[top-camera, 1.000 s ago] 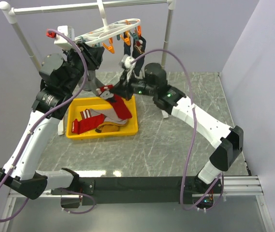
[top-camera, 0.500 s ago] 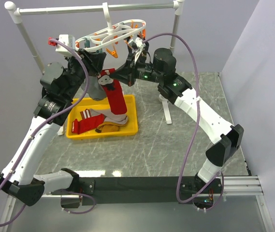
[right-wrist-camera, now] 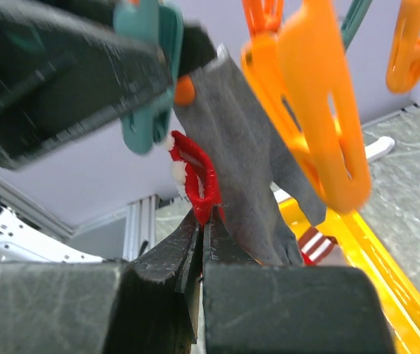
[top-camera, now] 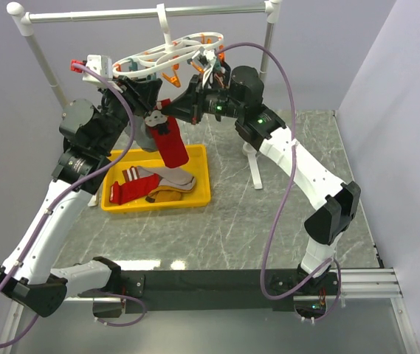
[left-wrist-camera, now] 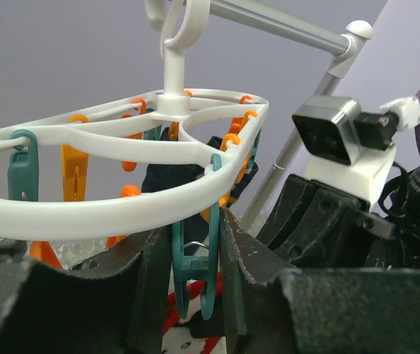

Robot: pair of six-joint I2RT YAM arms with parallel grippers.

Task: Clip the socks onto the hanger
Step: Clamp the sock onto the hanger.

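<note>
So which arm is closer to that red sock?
Right. The right fingers pinch the red sock by its edge; the left fingers grip a teal clothespin just above it.

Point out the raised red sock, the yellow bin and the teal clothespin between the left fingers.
red sock (top-camera: 173,151), top view, middle.
yellow bin (top-camera: 165,204), top view, front rim.
teal clothespin (left-wrist-camera: 195,276), left wrist view, body.

The hanger (left-wrist-camera: 84,210) is smooth, glossy white plastic; the teal clothespin (left-wrist-camera: 195,273) is plastic too, with a metal wire spring. The red sock (top-camera: 173,147) is soft, matt knit cloth. The left claw (left-wrist-camera: 195,236) has grainy matt-black fingers (left-wrist-camera: 136,287). The desk (top-camera: 224,228) looks like veined stone.
</note>
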